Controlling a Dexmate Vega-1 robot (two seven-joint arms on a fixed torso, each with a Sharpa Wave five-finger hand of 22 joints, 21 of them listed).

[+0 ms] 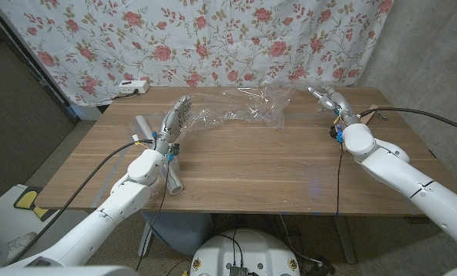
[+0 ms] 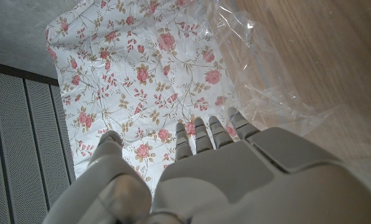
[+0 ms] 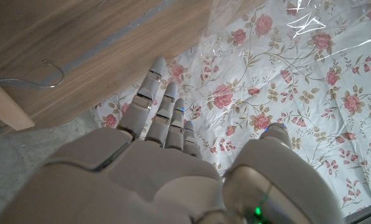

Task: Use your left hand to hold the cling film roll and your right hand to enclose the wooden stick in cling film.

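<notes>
A crumpled sheet of clear cling film (image 1: 236,111) stands up from the far middle of the wooden table (image 1: 251,169). My left hand (image 1: 173,123) reaches up at the film's left end with fingers straight and apart, holding nothing. The grey roll (image 1: 172,181) lies on the table under my left wrist. My right hand (image 1: 330,100) hovers just right of the film, fingers extended toward its edge and empty. A short wooden stick (image 1: 370,116) lies behind my right wrist. In the wrist views the film (image 2: 266,68) (image 3: 310,25) shows beyond my left hand (image 2: 223,168) and right hand (image 3: 160,143).
A floral curtain (image 1: 213,38) hangs behind the table. A white power strip (image 1: 129,87) sits at the back left. A wooden piece (image 3: 5,102) and a thin metal hook (image 3: 48,74) lie near the table's right edge. Black cables run along both arms.
</notes>
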